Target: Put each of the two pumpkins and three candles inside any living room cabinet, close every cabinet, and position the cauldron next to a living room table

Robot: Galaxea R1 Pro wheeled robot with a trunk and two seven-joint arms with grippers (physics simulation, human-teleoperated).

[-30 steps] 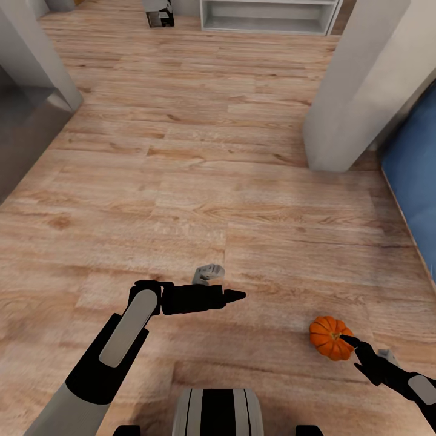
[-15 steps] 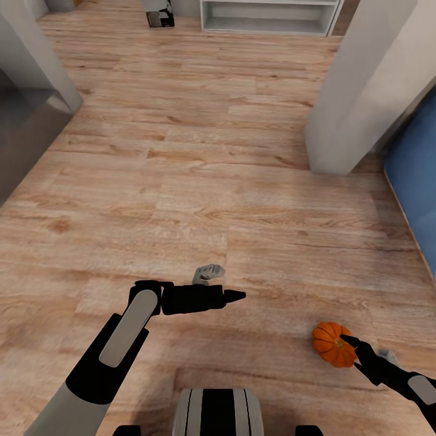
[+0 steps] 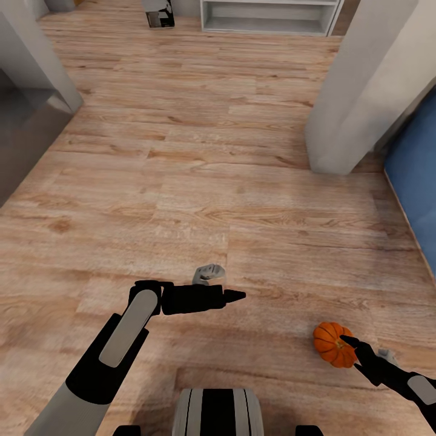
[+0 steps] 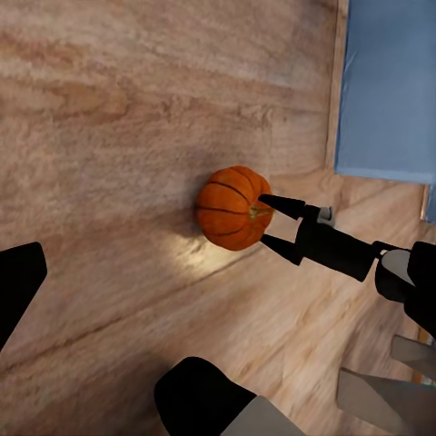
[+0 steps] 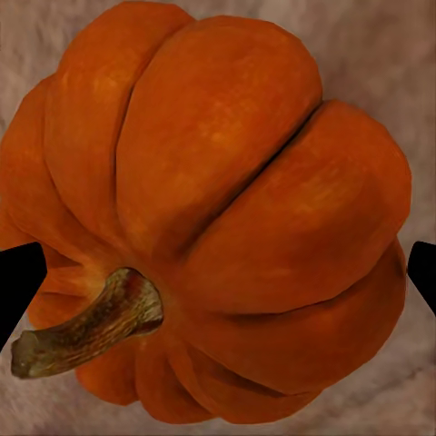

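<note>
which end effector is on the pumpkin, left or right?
The right end effector, low at the head view's right, with a fingertip on each side of the pumpkin on the wood floor. The left end effector points into bare floor, apart from it.

Light wood-plank floor (image 3: 200, 169) runs across the whole room, its grain streaked tan and pale. A pale grey pillar (image 3: 363, 91) rises at the right, a blue panel (image 3: 418, 175), perhaps a rug or sofa edge, just beside it. A white open shelf unit (image 3: 269, 16) stands far back. A grey wall corner (image 3: 36, 60) stands at the left.
</note>
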